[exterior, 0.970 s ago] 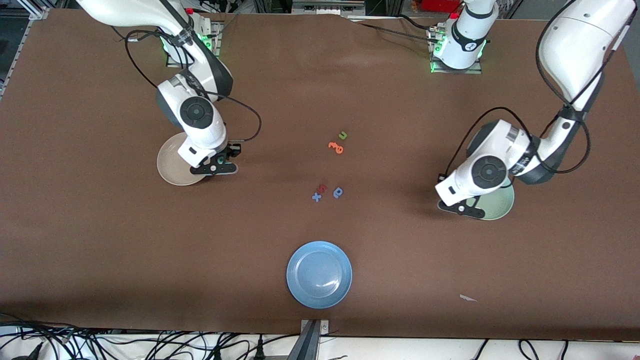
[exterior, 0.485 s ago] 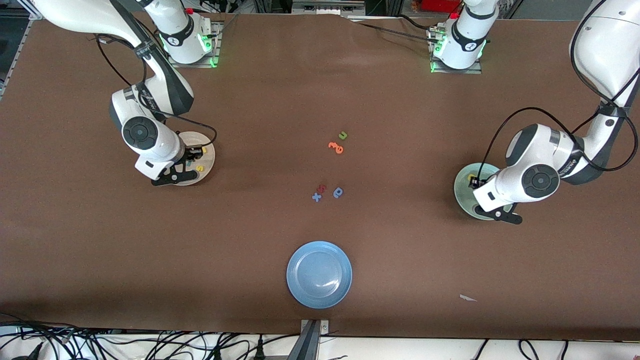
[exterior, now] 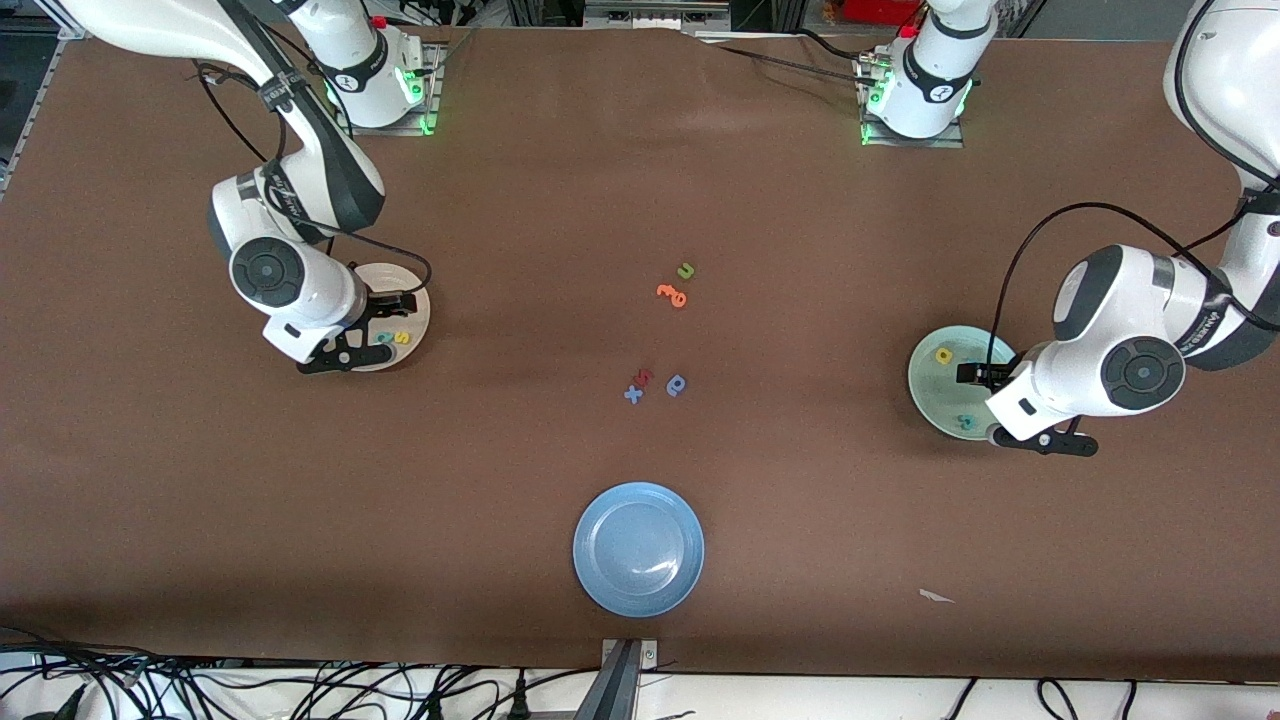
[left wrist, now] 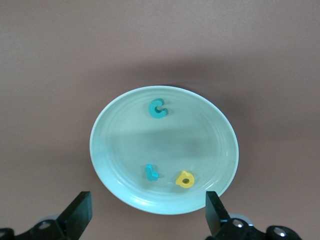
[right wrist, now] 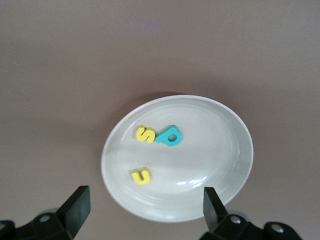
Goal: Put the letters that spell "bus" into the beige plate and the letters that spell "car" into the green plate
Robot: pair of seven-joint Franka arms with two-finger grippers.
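The beige plate [exterior: 418, 305] lies at the right arm's end of the table and holds a yellow "s" [right wrist: 145, 134], a teal "b" [right wrist: 170, 136] and a yellow "u" [right wrist: 141, 175]. My right gripper [exterior: 385, 305] hangs over this plate [right wrist: 215, 145], open and empty [right wrist: 145, 210]. The green plate [exterior: 925, 385] lies at the left arm's end. In it [left wrist: 200, 140] are a teal "c" [left wrist: 158, 108], a teal "r" [left wrist: 151, 172] and a yellow "a" [left wrist: 185, 179]. Over its rim my left gripper [exterior: 975, 375] stands open with nothing in it [left wrist: 147, 220].
A blue plate [exterior: 638, 548] sits near the table's front edge. Loose letters lie mid-table: a green "u" [exterior: 685, 270], orange ones [exterior: 672, 295], a dark blue round one [exterior: 676, 385], a blue "x" [exterior: 633, 394] and a red one [exterior: 645, 376]. A paper scrap [exterior: 935, 596] lies near the front.
Both arms have swung outward toward their own ends of the table. The plates, half hidden under the hands before, now show the letters in them.
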